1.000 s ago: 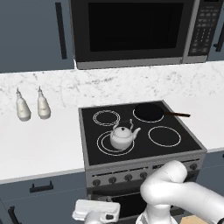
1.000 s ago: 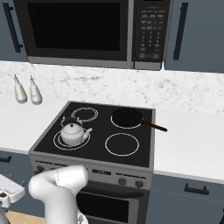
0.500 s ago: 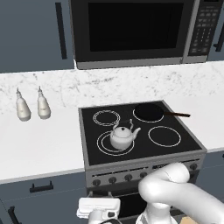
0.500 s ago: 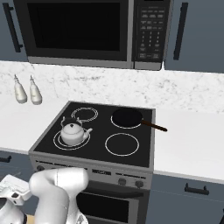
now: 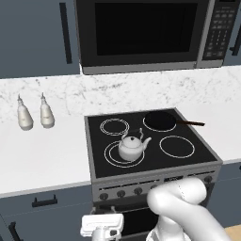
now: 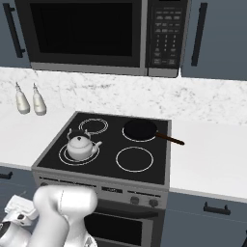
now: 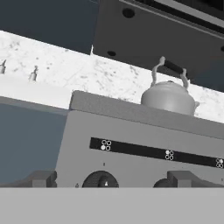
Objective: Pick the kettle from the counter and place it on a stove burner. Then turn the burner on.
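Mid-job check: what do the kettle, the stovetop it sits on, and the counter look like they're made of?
Kettle: looks like polished light metal, silvery sheen, with a thin black handle, maybe plastic. Stovetop: appears smooth black glass, its burner rings drawn flat in white. Counter: white stone look, marble or quartz, with no veining. All rendered, so these are impressions only.

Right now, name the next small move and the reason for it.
Probably ease the open gripper forward to the knob dead ahead. The kettle already sits on the big front-left burner, so only switching it on remains.
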Motion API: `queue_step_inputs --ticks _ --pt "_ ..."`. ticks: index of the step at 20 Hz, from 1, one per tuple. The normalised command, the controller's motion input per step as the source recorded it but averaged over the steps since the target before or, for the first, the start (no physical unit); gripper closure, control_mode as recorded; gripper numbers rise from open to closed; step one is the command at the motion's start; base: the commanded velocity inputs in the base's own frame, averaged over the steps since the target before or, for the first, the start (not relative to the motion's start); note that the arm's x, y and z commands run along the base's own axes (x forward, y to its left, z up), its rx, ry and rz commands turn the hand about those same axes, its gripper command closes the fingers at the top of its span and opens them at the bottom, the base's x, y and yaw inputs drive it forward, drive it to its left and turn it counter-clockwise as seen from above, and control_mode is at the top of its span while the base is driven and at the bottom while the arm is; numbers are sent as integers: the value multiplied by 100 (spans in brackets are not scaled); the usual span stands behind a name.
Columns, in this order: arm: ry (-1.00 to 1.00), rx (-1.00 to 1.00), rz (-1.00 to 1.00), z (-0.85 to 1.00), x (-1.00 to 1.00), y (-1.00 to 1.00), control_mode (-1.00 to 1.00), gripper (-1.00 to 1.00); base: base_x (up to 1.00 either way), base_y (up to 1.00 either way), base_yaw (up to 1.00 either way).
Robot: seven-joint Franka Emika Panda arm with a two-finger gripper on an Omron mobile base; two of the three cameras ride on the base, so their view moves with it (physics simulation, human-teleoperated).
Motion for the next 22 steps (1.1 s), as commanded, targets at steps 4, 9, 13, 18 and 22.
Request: queue_step_inputs --ticks 4,9,13,18,22 --pt "-5 2 4 -40 21 0 -100 -100 0 0 0" --pt "0 17 10 -21 19 -5 -100 -100 0 0 0" --pt "0 24 18 -14 19 -11 -100 -100 0 0 0" --pt "0 27 22 -6 16 -23 -100 -100 0 0 0" --pt "-1 28 21 0 1 -49 -100 -100 0 0 0"
